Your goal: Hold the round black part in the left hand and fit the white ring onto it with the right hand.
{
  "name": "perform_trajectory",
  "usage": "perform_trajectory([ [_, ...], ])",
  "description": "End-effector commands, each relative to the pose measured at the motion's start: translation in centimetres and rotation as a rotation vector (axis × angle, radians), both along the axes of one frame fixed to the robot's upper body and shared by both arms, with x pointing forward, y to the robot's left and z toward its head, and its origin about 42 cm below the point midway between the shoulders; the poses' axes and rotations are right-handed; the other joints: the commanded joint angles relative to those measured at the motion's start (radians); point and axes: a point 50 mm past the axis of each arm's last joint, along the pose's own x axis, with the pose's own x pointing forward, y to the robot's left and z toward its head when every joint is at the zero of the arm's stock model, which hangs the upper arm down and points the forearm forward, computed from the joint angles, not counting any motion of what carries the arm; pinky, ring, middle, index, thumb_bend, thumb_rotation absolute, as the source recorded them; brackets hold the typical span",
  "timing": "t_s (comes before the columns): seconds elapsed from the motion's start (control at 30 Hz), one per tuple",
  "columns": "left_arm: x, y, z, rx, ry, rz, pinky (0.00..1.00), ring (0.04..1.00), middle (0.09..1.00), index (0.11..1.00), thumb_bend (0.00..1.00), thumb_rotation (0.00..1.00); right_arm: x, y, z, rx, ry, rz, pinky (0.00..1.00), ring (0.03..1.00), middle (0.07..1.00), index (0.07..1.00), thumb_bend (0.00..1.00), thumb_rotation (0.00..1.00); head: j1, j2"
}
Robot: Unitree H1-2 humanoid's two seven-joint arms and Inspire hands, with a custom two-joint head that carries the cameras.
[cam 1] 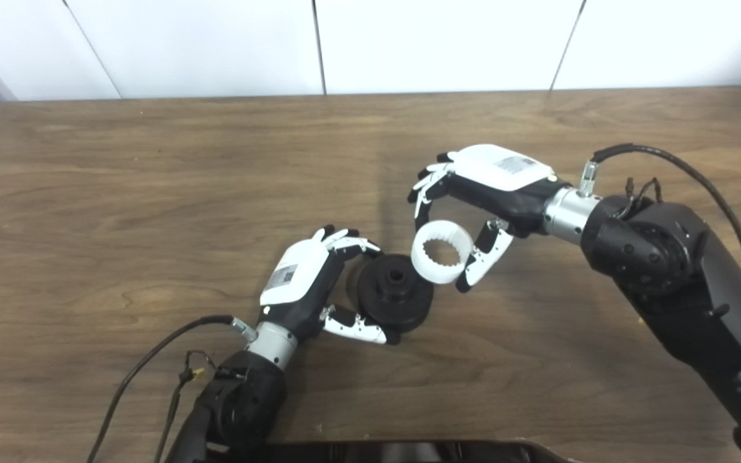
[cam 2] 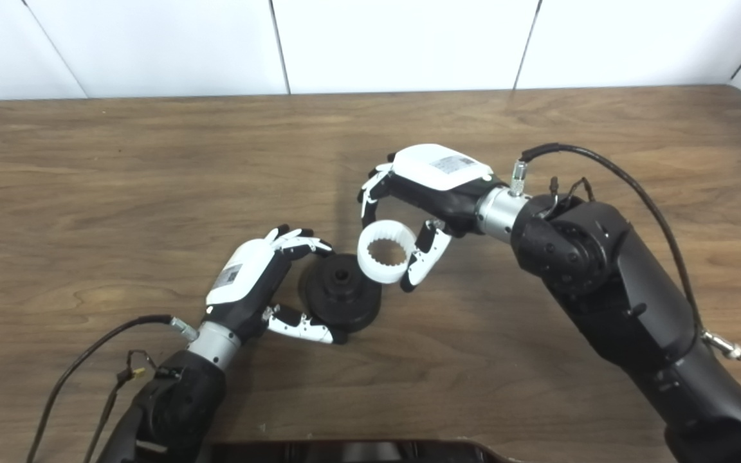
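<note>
The round black part (cam 1: pixel 395 292) rests on the wooden table (cam 1: pixel 152 193), upright and flat, with a raised hub and a centre hole. My left hand (cam 1: pixel 309 280) is shut on it, fingers over its top left edge and thumb under its lower rim. The white ring (cam 1: pixel 442 251), toothed on the inside, is held by my right hand (cam 1: pixel 473 193), fingers above it and thumb at its right side. The ring hangs just up and right of the black part, its lower left edge close to or touching the part's rim.
A dark object (cam 1: pixel 409 450) lies along the table's front edge at the bottom of the picture. Cables trail from both wrists (cam 1: pixel 152 360). A white panelled wall (cam 1: pixel 370 45) stands behind the table's far edge.
</note>
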Motion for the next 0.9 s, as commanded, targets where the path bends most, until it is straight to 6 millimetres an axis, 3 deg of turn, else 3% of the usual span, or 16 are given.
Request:
perform_trajectory([
  [0.0,0.2,-0.5,-0.2,0.013,0.019,-0.016,1.0,0.899,0.796,0.481,0.52,0.06,-0.1,0.5,2.0,0.022,-0.089,0.039,1.0,0.915,0.808,0.481,0.53,0.14,0.004,0.001],
  [0.87,0.2,-0.8,0.0,0.008,0.015,-0.016,1.0,0.898,0.79,0.481,0.52,0.06,-1.5,3.0,0.2,0.035,-0.031,0.105,1.0,0.918,0.807,0.481,0.53,0.14,0.006,0.011],
])
